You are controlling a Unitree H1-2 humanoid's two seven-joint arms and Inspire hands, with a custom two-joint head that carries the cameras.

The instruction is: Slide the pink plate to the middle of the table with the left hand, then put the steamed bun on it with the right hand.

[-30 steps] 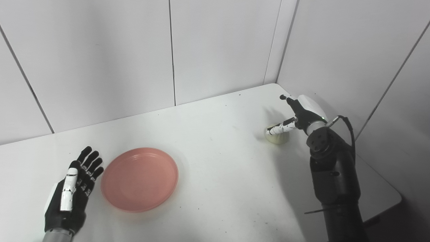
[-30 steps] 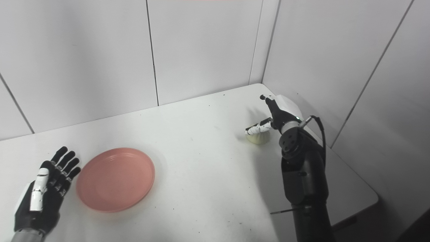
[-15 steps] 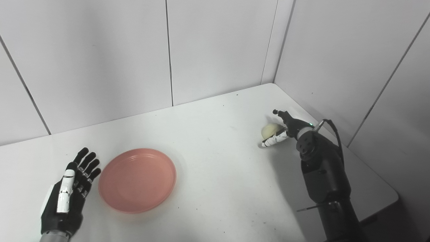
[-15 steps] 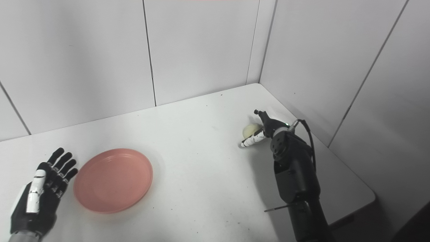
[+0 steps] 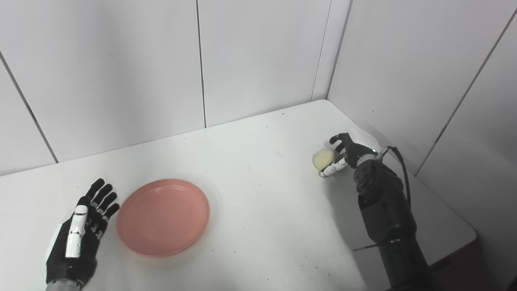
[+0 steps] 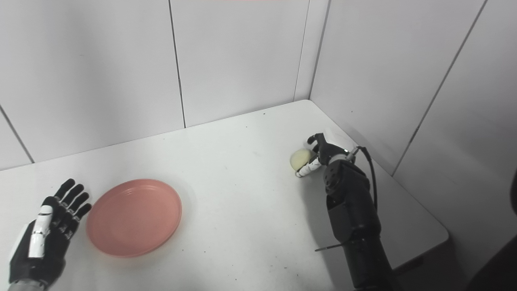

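The pink plate point(image 5: 163, 217) lies on the white table at the left front, short of the middle. My left hand point(image 5: 79, 236) rests open and flat just left of the plate, fingers straight, not touching it. The pale steamed bun point(image 5: 324, 158) sits near the table's right edge. My right hand point(image 5: 342, 154) is curled around the bun, fingers over its top and far side, thumb under its near side. The bun also shows in the right eye view point(image 6: 300, 159).
White wall panels close the table in at the back and right, close behind my right hand. The table's right front corner point(image 5: 468, 236) lies beyond my right forearm point(image 5: 383, 210). Bare tabletop point(image 5: 262, 190) lies between plate and bun.
My right hand came down from above the bun and its fingers closed around it. The left hand and the plate kept their places. The camera shifted slightly.
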